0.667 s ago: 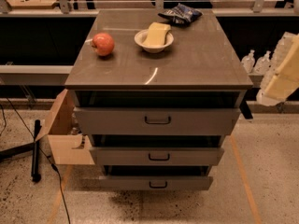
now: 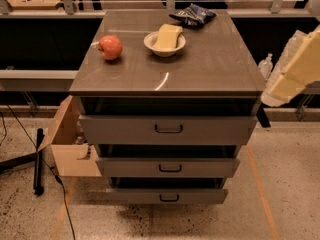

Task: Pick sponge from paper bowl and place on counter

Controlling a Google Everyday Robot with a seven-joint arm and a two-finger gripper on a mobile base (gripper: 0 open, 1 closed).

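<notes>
The pale yellow sponge [image 2: 168,36] lies in the white paper bowl [image 2: 155,45], sticking out over its rim. The bowl stands at the back middle of the grey-brown counter [image 2: 200,66], which tops a cabinet with three drawers. My gripper [image 2: 295,69] shows as a pale, cream-coloured shape at the right edge of the camera view. It is off the counter's right side, well apart from the bowl and sponge, and holds nothing that I can see.
A red apple [image 2: 110,47] sits left of the bowl. A dark snack bag [image 2: 192,15] lies behind it at the back edge. The three drawers [image 2: 168,129] are pulled slightly out. An open cardboard box [image 2: 67,144] and cables lie on the floor at the left.
</notes>
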